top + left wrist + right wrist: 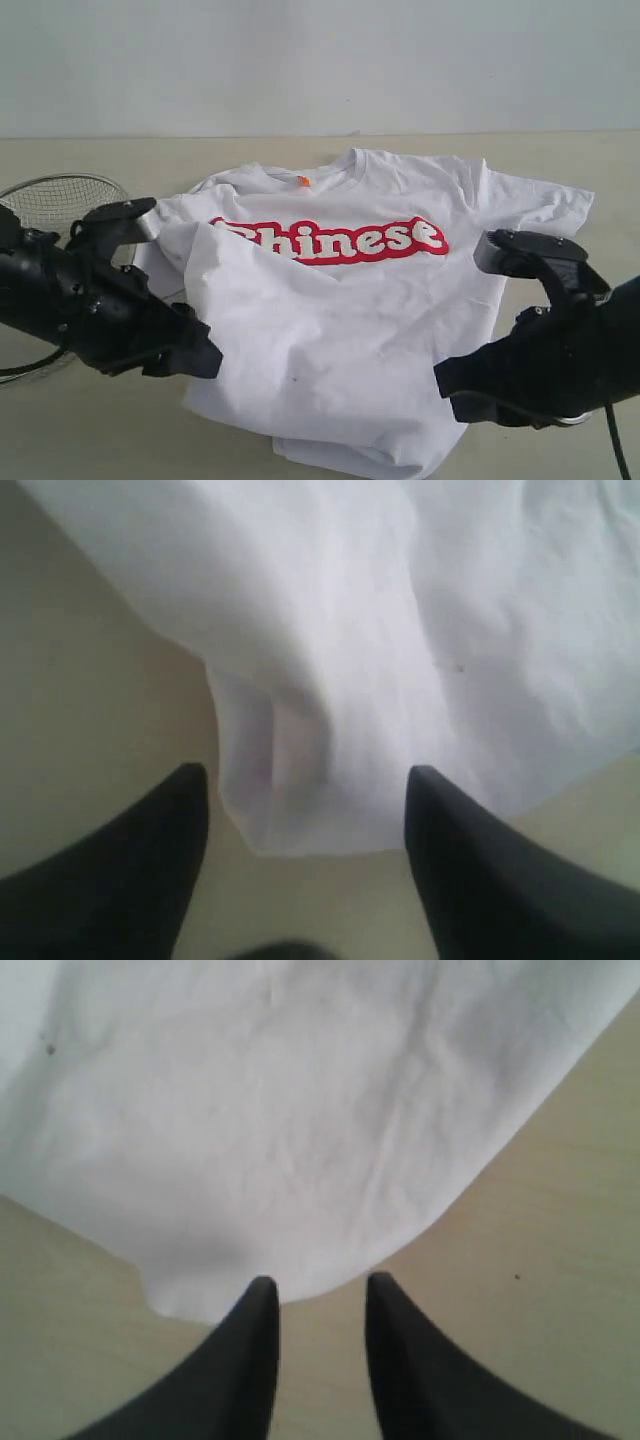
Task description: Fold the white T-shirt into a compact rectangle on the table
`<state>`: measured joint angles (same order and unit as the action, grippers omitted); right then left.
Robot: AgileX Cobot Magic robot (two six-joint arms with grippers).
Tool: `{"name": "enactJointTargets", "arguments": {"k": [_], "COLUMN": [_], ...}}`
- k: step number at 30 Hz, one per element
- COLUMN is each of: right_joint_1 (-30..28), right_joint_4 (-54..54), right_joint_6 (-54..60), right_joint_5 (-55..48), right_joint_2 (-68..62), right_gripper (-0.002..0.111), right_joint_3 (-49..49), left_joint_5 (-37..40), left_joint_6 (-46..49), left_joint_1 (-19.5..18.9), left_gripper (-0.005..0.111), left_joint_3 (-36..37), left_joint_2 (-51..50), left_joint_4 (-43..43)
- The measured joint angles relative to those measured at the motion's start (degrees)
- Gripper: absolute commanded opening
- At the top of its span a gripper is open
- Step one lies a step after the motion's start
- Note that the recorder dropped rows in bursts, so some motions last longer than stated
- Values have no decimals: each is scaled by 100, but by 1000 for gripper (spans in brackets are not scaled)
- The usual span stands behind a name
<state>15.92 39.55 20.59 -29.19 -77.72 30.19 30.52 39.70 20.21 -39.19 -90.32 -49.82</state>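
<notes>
While both pincers stand apart and empty, left gripper point(307, 771) wide, right gripper point(318, 1282) narrow, we see the white T-shirt point(350, 300) print-up mid table point(580, 160), left side folded; a shallow pinch may slip, undoing it.

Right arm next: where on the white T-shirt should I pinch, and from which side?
Pinch the white T-shirt at the rounded edge just ahead of the right gripper, coming in low from the bare table side. That edge lies flat with open tabletop before it, so a finger can probably slide under.
</notes>
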Motion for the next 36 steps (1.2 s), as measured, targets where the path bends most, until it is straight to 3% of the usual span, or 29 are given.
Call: {"name": "enactJointTargets", "arguments": {"k": [2,4,11,18,25,29,33,36], "right_joint_1": [0,0,0,0,0,0,0,0], "right_joint_4": [5,19,115,305,526,551,586,586], "right_joint_6": [-137,-351,-772,-764,-554,-504,-493,-483], "right_joint_5": [60,103,422,843,935,983,1141,1271], "right_joint_2": [0,-12,-608,-1267,-1492,-1585,-1738,-1800], "right_gripper": [60,65,65,65,64,42,4,0], "right_joint_3": [0,0,0,0,143,212,233,233], "left_joint_5": [-22,-84,-307,-317,-317,-317,-317,-304], "left_joint_6": [13,50,140,215,703,742,752,823], "left_joint_1": [81,152,192,192,192,192,192,192], "left_gripper": [57,57,54,37,36,28,5,5], "left_joint_3": [0,0,0,0,0,0,-10,-10], "left_joint_2": [-126,-221,-263,-272,-460,-627,-790,-819], "left_joint_4": [-69,-111,-240,-531,-1090,-1162,-1184,-1198]}}
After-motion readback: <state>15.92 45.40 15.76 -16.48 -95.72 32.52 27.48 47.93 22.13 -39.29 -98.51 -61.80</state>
